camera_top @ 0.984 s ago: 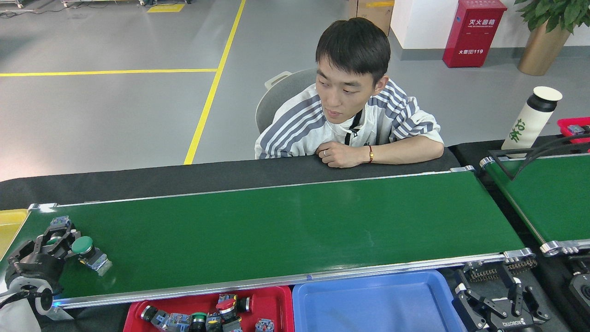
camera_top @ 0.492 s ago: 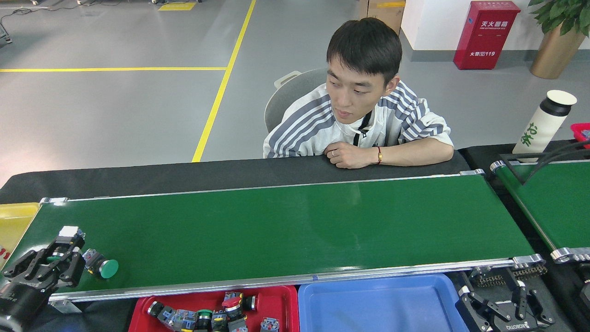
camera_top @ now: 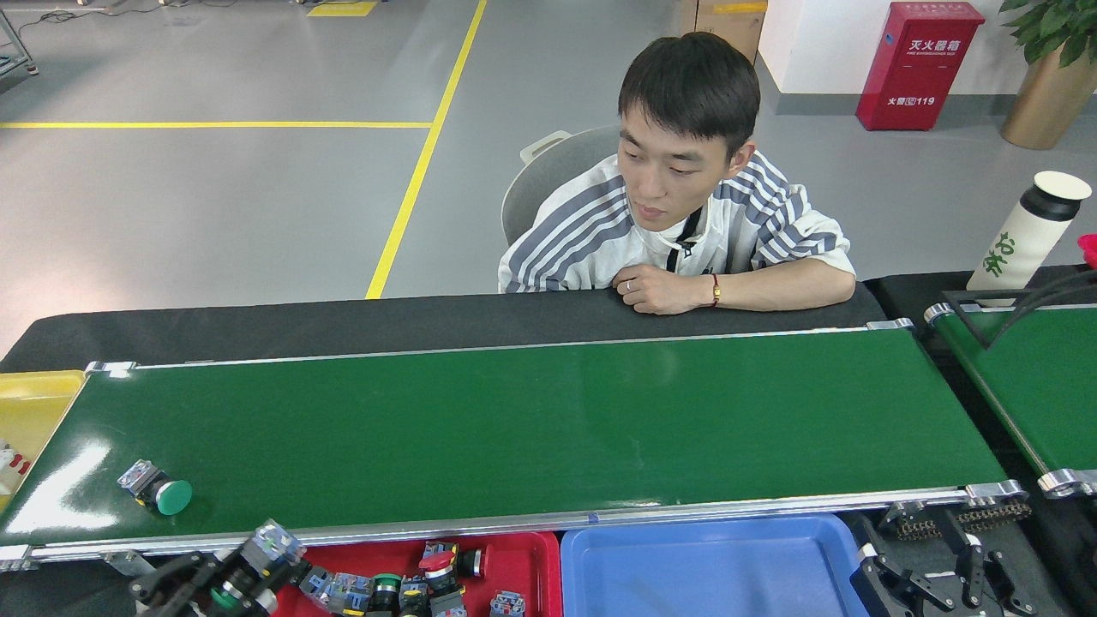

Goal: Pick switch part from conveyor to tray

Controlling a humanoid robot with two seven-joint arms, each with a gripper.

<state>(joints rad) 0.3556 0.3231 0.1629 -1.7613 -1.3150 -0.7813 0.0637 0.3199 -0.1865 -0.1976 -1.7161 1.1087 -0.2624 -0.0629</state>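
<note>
Green-capped and lying on its side, one push-button switch part [camera_top: 156, 490] sits alone at the left end of the long glossy green conveyor belt with its silver aluminium rails [camera_top: 531, 428]. Half a second ago the left gripper [camera_top: 257, 561] was up on that belt right beside it; now it has swung off over the near rail and hangs at the left edge of the shallow red plastic tray [camera_top: 514, 561]. It carries a different switch part [camera_top: 272, 543], a small grey-and-blue block with a green button, pinched between dark fingers drawn in tight around it. So I'd judge this a delivery under way: one part is about to join the jumble of switches already in the tray, and the green-capped one is left for another trip.

That leftover part lies up and to the left of the gripper, apart from it, with the rail between them.

The right gripper [camera_top: 938, 583] rests low at the bottom right, beyond the blue plastic tray [camera_top: 711, 570], fingers spread and holding nothing. A person in a striped top [camera_top: 677, 231] leans on the far side, watching.
</note>
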